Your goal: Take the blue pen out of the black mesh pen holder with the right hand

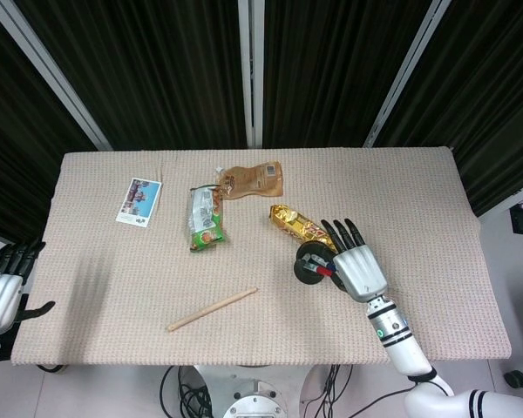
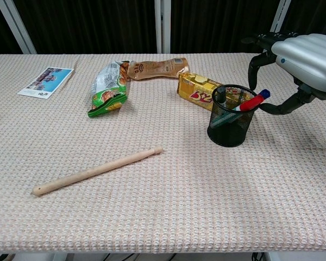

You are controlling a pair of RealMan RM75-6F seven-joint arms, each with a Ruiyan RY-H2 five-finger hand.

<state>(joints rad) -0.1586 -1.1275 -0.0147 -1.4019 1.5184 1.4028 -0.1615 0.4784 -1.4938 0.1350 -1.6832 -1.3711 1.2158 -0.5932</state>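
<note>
The black mesh pen holder (image 2: pixel 231 116) (image 1: pixel 313 264) stands right of the table's middle. A blue-capped pen (image 2: pixel 264 94) and a red pen (image 2: pixel 251 103) lean out over its right rim; a black pen (image 2: pixel 221 93) stands at its left. My right hand (image 2: pixel 301 57) (image 1: pixel 357 263) hovers just right of the holder, fingers apart and curving down around the blue pen's tip, thumb below, not clearly touching it. My left hand (image 1: pixel 4 283) hangs off the table's left edge, fingers spread, holding nothing.
A gold snack packet (image 2: pixel 198 89) lies just behind the holder. A green snack bag (image 2: pixel 107 82) and a brown pouch (image 2: pixel 155 68) lie further back. A wooden stick (image 2: pixel 96 170) lies at front left, a postcard (image 2: pixel 46 81) at far left.
</note>
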